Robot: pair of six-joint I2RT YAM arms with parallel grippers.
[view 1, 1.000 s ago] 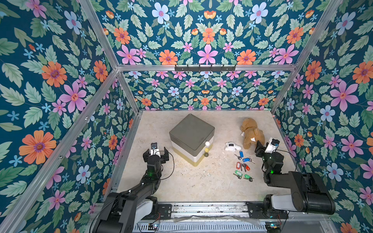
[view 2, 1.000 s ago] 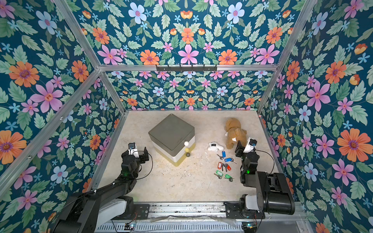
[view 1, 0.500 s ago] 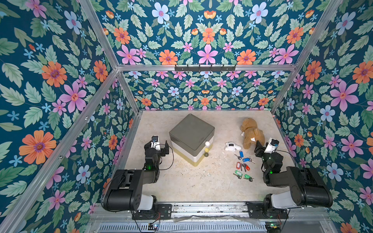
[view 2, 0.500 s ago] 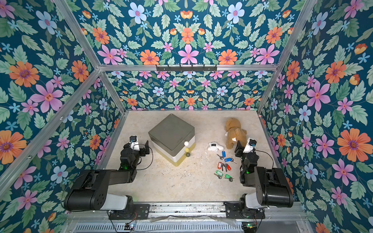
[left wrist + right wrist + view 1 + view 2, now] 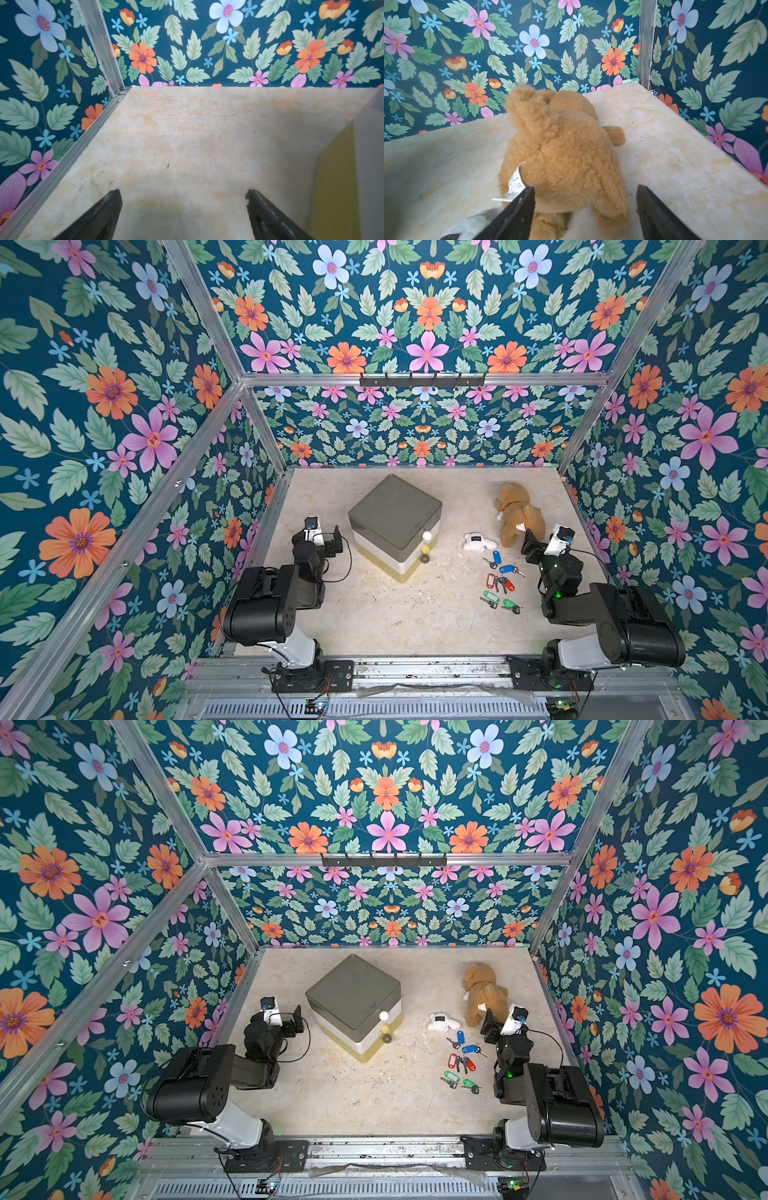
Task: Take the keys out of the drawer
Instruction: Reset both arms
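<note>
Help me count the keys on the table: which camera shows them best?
A top view: the keys lie spread on the table, all six tags visible. Both top views show them alike. Neither wrist view shows them: the left sees bare table, the right the brown plush bear.

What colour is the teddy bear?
Golden brown; the teddy bear shows best in the right wrist view.

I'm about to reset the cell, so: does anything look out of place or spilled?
Only a small green-and-white stray thing in the far right corner of the table. The keys lie together near the shut drawer box.
</note>
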